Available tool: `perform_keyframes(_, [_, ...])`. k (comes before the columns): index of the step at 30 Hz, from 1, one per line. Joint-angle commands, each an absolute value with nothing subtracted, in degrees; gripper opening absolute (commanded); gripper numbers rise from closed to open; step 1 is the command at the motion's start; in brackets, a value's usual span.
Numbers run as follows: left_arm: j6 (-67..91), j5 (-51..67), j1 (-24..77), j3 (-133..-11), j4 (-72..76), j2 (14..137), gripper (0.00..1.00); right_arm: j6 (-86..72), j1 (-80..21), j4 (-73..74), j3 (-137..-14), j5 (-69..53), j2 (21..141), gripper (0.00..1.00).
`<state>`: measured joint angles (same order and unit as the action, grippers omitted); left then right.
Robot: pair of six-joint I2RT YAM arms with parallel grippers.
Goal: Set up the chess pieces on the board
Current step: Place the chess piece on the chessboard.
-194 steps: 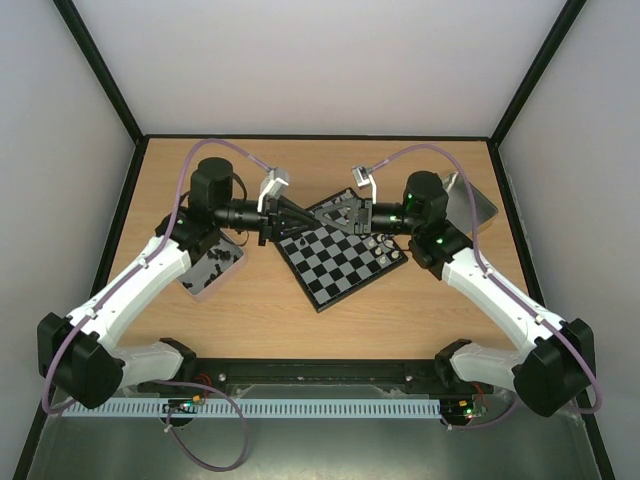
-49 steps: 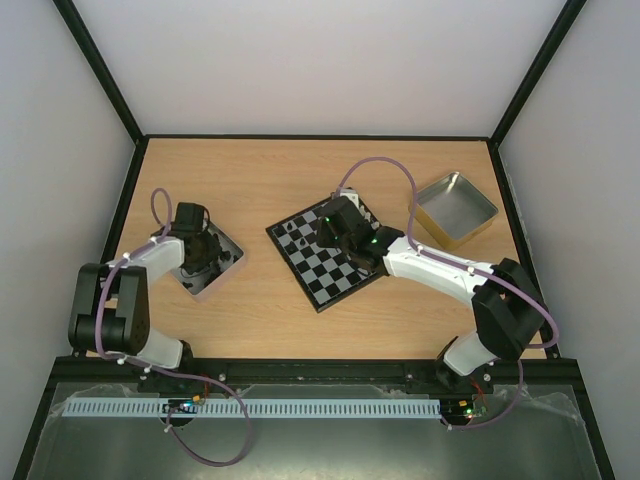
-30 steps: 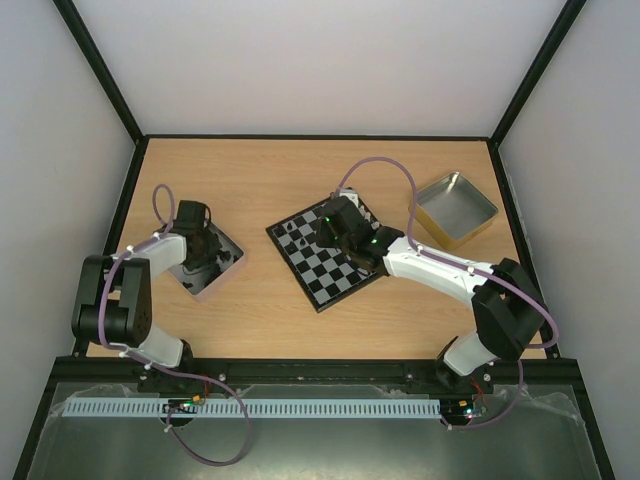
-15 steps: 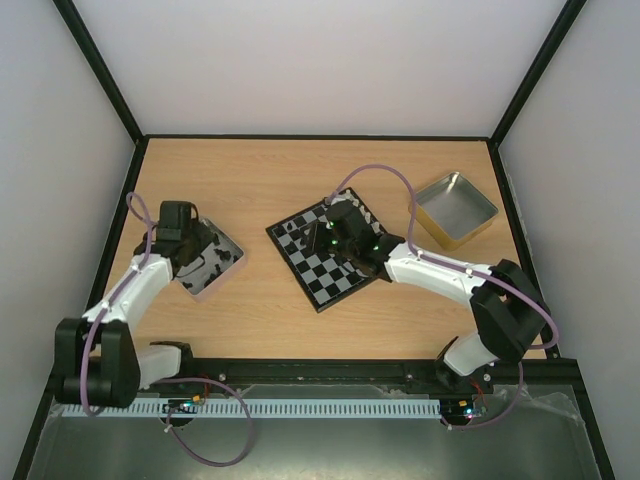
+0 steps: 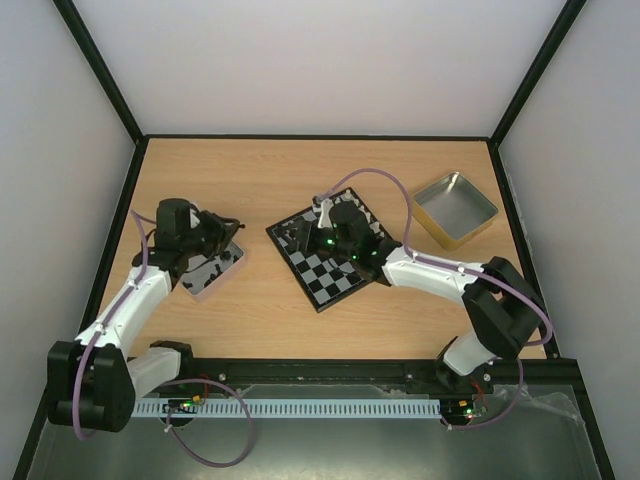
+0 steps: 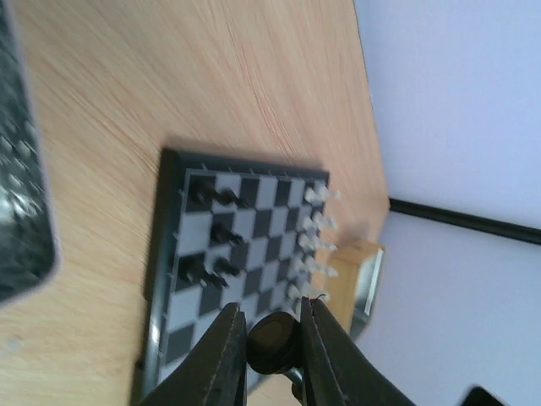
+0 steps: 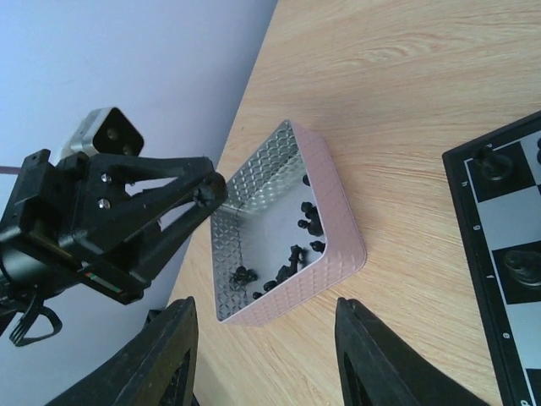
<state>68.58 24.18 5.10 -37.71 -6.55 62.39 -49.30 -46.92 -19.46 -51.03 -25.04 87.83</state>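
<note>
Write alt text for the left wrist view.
The left tool pinches a black chess piece in the foreground. Beyond, on the wooden table, lies the board, with a few black pieces on one side and a row of white pieces opposite.

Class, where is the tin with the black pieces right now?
In the top view, the tin sits on the left of the table, left of the board, with the left fingers above its far edge.
</note>
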Motion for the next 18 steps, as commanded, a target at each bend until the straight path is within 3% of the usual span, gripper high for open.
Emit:
perform_keyframes(1, [77.7, 32.0, 8.0, -35.2, 0.3, 62.6, 0.17, -49.3, -47.9, -21.6, -53.8, -26.8, 89.7, 0.45])
perform_keyframes(9, [83.4, 32.9, 14.4, -33.8, 6.3, 64.6, 0.17, -46.0, -49.7, -16.2, -58.5, -25.4, 94.3, 0.45])
perform_keyframes(14, [84.3, 33.1, 15.3, -33.4, 7.8, 65.6, 0.17, -45.2, -50.4, -15.3, -60.1, -24.7, 96.0, 0.38])
perform_keyframes(18, [84.5, 33.2, 15.7, -33.4, 7.9, 65.8, 0.17, -44.9, -50.4, -15.4, -60.3, -23.7, 96.4, 0.27])
